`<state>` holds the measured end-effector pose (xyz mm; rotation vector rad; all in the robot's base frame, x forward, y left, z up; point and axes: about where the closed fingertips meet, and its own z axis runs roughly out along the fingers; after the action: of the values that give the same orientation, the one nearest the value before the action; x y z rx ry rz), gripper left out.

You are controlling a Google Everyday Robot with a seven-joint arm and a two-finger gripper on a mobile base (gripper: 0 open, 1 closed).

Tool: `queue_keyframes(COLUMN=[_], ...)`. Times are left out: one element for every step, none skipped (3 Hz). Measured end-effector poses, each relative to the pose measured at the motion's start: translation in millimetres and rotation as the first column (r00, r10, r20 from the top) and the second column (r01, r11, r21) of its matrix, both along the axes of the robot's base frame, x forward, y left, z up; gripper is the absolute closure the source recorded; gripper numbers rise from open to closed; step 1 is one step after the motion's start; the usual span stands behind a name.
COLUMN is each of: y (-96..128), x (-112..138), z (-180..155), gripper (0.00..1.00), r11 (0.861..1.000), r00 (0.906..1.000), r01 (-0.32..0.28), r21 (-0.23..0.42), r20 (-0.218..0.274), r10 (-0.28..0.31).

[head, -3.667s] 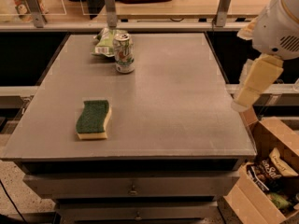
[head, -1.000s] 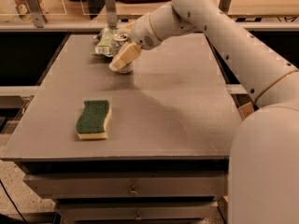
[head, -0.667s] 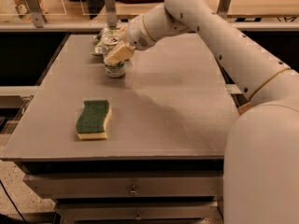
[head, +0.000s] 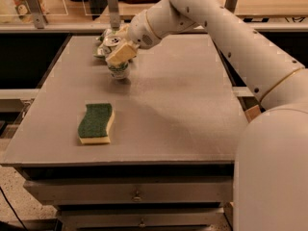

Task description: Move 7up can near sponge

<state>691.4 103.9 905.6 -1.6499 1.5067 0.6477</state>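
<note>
Reaching: the arm [head: 226, 30] comes in from the 3 o'clock side and stretches across the table [head: 192, 114] toward 11 o'clock. I judge this is so it can take the can from the side.
Gripper: the gripper [head: 121, 55] has its fingers around the sides of the 7up can [head: 119, 71]. It is closing on the can.
Can: it is upright and appears to stand on the table, at about 11 o'clock from the table's middle.
Why there: it is just in front of a crinkled snack bag [head: 102, 46], so coming from the right side likely avoids snagging the bag.
Sponge: the sponge [head: 96, 122] lies flat, green side up, at about 8 o'clock on the table and well apart from the can, roughly at the can's 7 o'clock.
Task so far: the can is not yet near the sponge, and the bare surface between them looks free for the carry.
Hidden: the can's middle is partly covered by the gripper, so the contact cannot be fully made out.
Cut off: the robot's pale body fills the 4 o'clock corner and runs out of view.
Unclear: part of the bag is tucked behind the gripper.
</note>
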Motion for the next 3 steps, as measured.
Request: queue_keyframes(y=[-23.2,-42.2,-52.2], x=[-32.3,-76.7,-127.3], z=[19.4,23.7,12.5], gripper=[1.0,1.0,1.0], r11=[0.999,0.997,0.992], r00=[0.9992,0.9956,0.9876], r01=[-0.03,-0.074,-0.127], r21=[0.013,0.014,0.013], r20=[-0.026,-0.057,-0.092], r10=[0.03,0.074,0.127])
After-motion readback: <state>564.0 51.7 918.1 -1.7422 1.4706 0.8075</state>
